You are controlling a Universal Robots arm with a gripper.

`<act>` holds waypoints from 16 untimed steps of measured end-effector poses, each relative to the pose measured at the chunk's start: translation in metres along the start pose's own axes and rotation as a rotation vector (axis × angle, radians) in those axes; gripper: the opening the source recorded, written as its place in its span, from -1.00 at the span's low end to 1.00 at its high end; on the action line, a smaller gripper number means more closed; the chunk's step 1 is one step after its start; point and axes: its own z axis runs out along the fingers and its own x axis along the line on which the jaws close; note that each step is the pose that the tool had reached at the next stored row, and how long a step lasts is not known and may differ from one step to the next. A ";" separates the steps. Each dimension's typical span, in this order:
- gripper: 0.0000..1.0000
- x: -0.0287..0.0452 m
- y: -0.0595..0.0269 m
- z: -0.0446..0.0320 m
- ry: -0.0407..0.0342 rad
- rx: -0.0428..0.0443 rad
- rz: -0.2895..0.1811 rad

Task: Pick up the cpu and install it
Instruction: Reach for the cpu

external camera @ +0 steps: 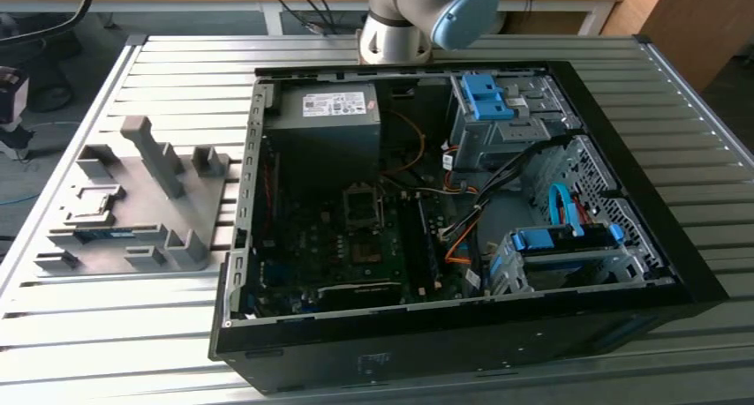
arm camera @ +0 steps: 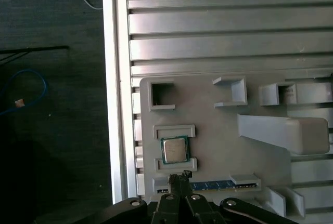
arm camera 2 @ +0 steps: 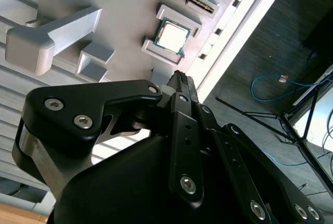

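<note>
- On the exterior view's left, a grey holder tray (external camera: 141,213) with upright posts lies on the slatted metal desk (external camera: 177,65).
- The cpu (arm camera: 174,149) sits flat in a shallow nest of that holder, silver top up, framed by two low brackets; it shows in both wrist views.
- A long narrow memory stick (arm camera: 213,185) lies on edge in a slot of the holder, just beside the cpu's nest.
- The end effector (arm camera: 180,176) hangs over the holder with its fingertips pressed together, pinching nothing; the tips are near the cpu but apart from it.
- In the middle of the exterior view stands an open black computer case (external camera: 471,321), lying on its side, with the motherboard (external camera: 342,246) and its square socket (external camera: 363,202) exposed.
- Behind the case rises the arm's base (external camera: 407,17).
- Toward the exterior view's right, inside the case, sit blue-handled drive cages (external camera: 495,101) and loose cables (external camera: 465,233).
</note>
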 end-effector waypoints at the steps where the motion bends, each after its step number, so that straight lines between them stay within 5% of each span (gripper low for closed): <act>1: -0.80 0.0002 0.0000 0.0009 -0.0001 -0.0001 0.000; 16: -0.80 0.0025 -0.0004 0.0143 -0.0002 -0.0001 0.000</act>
